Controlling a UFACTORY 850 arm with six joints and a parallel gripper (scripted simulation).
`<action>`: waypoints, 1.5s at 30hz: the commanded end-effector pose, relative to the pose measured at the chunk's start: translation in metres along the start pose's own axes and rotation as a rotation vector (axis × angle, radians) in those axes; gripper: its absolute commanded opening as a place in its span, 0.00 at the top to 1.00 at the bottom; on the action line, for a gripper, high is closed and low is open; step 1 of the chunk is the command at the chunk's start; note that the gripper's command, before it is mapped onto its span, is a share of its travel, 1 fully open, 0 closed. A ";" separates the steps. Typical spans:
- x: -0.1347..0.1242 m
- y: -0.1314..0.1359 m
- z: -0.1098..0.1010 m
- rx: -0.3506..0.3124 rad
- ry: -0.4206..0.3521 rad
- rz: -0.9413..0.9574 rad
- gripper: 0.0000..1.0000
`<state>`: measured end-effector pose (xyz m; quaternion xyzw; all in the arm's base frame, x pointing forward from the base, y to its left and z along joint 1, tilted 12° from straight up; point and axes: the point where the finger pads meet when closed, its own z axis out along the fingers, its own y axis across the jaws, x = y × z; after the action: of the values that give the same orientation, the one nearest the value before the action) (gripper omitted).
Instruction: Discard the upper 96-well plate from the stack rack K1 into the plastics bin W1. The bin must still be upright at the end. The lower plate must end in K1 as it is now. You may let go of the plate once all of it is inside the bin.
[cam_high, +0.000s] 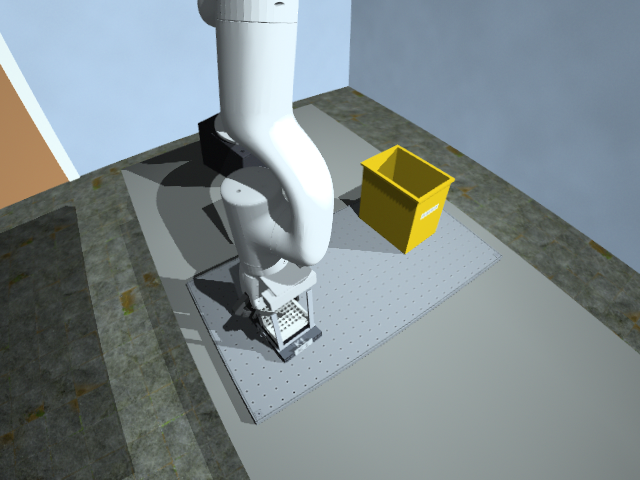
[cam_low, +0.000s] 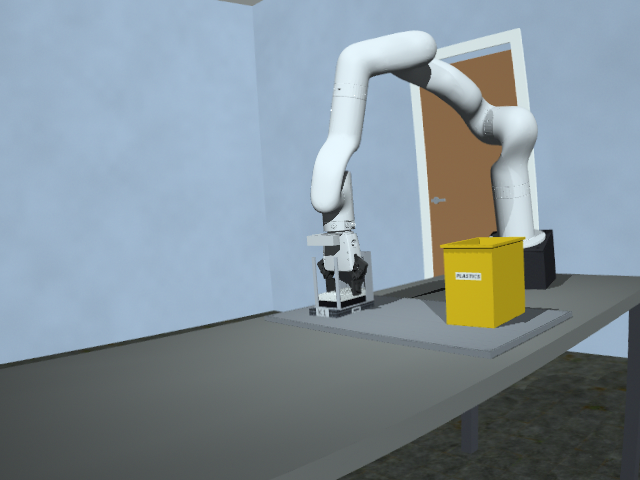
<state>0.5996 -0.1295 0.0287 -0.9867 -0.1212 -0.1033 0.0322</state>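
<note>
The stack rack K1 (cam_high: 289, 322) stands on the perforated grey baseplate, a frame of thin white posts on a dark base; it also shows in the exterior view (cam_low: 341, 289). A white 96-well plate (cam_high: 285, 316) sits in it, the upper one of the stack; the lower plate is mostly hidden beneath. My gripper (cam_low: 342, 291) reaches down inside the rack from above, its dark fingers spread wide and shut on the upper plate (cam_low: 338, 297). In the top view the arm hides most of the fingers (cam_high: 261, 310). The yellow plastics bin W1 (cam_high: 405, 196) stands upright at the far right.
The bin (cam_low: 483, 281) carries a "PLASTICS" label and is open at the top. The arm's black base block (cam_low: 537, 258) sits behind it. The rack's posts stand close around my gripper. The table edge runs along the right in the exterior view.
</note>
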 end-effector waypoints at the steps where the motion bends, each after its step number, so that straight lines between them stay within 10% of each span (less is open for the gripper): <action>1: 0.001 0.000 -0.004 -0.001 0.001 0.000 1.00; 45: 0.001 0.000 -0.035 -0.001 0.001 0.000 1.00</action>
<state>0.5941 -0.1322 0.0572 -0.9867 -0.1213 -0.1037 0.0322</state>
